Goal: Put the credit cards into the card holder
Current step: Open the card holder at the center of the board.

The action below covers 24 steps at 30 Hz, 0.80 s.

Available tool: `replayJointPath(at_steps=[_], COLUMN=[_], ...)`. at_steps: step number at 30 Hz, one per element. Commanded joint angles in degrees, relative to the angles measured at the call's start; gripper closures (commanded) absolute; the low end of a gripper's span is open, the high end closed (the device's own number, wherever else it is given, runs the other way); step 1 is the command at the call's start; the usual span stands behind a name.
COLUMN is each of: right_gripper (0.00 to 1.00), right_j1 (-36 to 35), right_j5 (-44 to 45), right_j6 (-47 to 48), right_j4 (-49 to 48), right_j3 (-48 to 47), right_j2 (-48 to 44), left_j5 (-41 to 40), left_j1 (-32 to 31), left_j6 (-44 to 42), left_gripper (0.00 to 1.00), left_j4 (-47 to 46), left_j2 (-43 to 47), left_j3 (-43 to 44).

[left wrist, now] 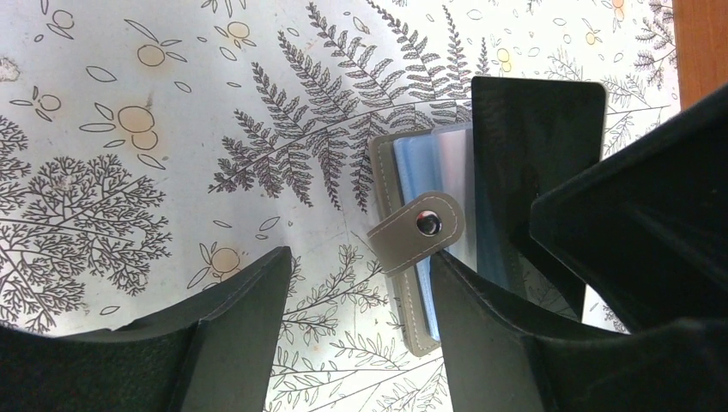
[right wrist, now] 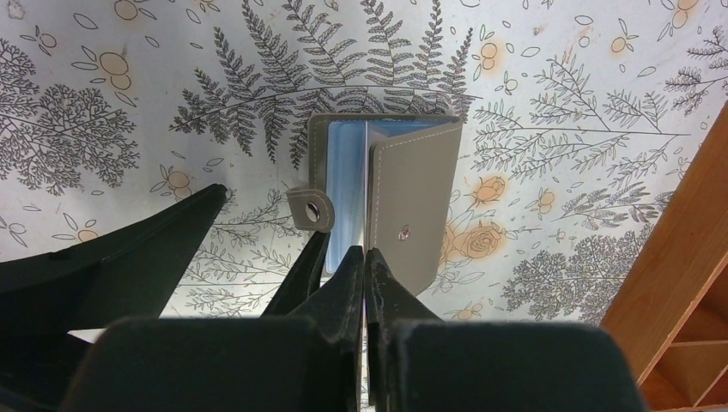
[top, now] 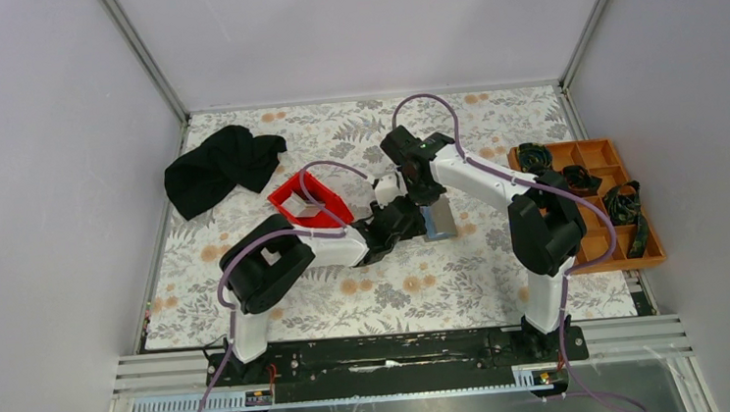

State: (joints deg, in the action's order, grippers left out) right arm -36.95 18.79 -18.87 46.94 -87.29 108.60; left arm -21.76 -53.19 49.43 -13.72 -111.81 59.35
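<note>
Holder [right wrist: 412,197] lay open on the surface [right wrist: 558,86], long axis pointing away from our right jaws, which pinched a dark card [left wrist: 532,137] edge-on above it; our left jaws stood spread beside it.

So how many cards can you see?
1. Light blue plastic sleeves sit inside the open card holder; a dark card stands on edge over it, pinched by the right hand. More may be hidden inside.
</note>
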Motion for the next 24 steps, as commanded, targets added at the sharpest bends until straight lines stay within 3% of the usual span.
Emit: replayJointPath(at_steps=[1,8,16,24], right_gripper=[1.0,1.0,1.0,1.0], right_j1=[-1.01,-0.58,1.42,1.44], right_j5=[-0.53,-0.25,-8.57,-7.84], right_j6=[0.13,0.77,-1.6,-1.65], right_j4=[-0.74,-0.66,-4.3,-5.82], right_j3=[-0.09,0.42,3.34,5.85], right_j2=[0.37,-0.33,-1.93,-1.28], left_j5=[-0.1,-0.68,-1.3,-1.79], left_j1=[-1.93,-3.34,-3.87,-4.71], left_j6=[-0.32,1.67,3.71,5.65], left_gripper=[0.32,0.32,0.32,0.32], left_j4=[7.18,10.58,11.63,11.61], left_j2=[-2.81,-3.77,-2.6,-2.01], left_j3=[0.06,0.12,-0.94,-3.5])
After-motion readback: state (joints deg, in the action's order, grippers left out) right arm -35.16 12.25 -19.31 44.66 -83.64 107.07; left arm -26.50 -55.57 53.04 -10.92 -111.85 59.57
